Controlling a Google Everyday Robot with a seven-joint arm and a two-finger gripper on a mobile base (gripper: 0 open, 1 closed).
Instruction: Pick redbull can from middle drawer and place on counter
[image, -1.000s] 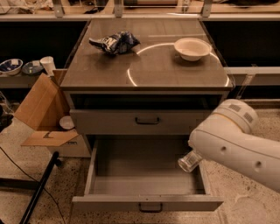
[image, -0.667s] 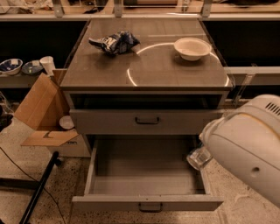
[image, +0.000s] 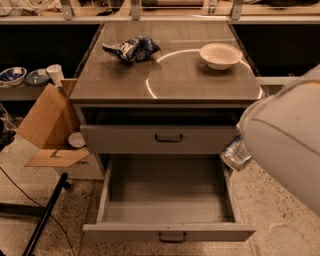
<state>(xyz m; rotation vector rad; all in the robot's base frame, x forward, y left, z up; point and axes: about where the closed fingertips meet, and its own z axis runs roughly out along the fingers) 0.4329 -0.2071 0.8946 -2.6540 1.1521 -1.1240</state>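
Observation:
The redbull can (image: 235, 154), slim and silvery, hangs tilted in the air over the right rim of the open middle drawer (image: 167, 197), whose grey floor is bare. My gripper (image: 244, 149) is at the can's upper end, mostly hidden under my big white arm (image: 287, 140), and holds the can. The can is in front of the counter and about level with its top, which is glossy brown-grey with a pale arc.
A white bowl (image: 220, 54) and a dark blue snack bag (image: 131, 48) lie on the counter's far half. An open cardboard box (image: 47, 125) stands left of the cabinet. A black stand leg (image: 45, 215) crosses the floor at the lower left.
My arm has risen and moved right with the can, lifting it out of the drawer to above its right rim. The arm now fills more of the right side.

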